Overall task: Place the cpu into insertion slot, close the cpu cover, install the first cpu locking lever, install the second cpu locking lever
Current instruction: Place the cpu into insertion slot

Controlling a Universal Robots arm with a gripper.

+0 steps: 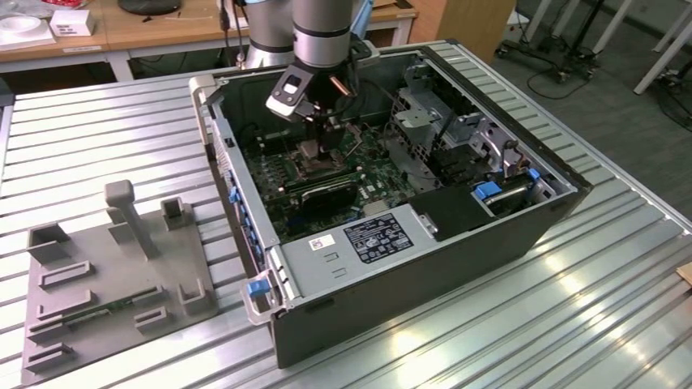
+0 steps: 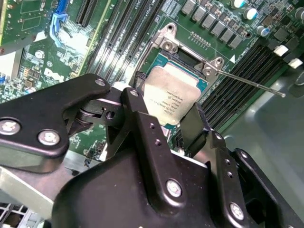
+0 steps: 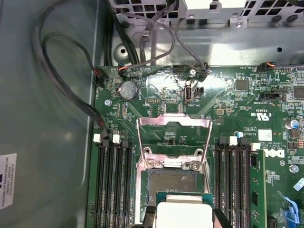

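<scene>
**Second wrist view: chip clamped at the open socket**

In the second wrist view, the black two-fingered pincer (image 2: 167,113) is clamping the small, flat, square, pale silvery-beige cpu (image 2: 171,95) by two opposite edges, one finger (image 2: 138,107) pressing on each side. The cpu is being held nearly level over the insertion slot (image 2: 183,61), a small square dark socket with a silvery metal rim. Whether the chip is touching the socket, I cannot tell. A thin silvery wire lever (image 2: 251,84) is sticking out from one corner of the socket, lying apart from the chip.

In the first wrist view, the cpu (image 3: 184,214) is showing between the pincer (image 3: 184,219) tips at the near edge of the insertion slot (image 3: 175,183), whose dark floor is lying uncovered. The cpu cover (image 3: 174,121), a square silvery metal frame with a cut-out centre, is standing swung back on its hinge, away from the socket and at a slant over the green motherboard (image 3: 247,111). Long black memory slots (image 3: 111,183) are running along both sides of the socket.

In the exterior view, the pincer (image 1: 314,148) is hanging inside the open black computer case (image 1: 433,259), which is lying on its side on the ribbed metal worktop (image 1: 605,316). A grey parts fixture (image 1: 108,279) is standing well apart, toward the exterior view's left.
</scene>
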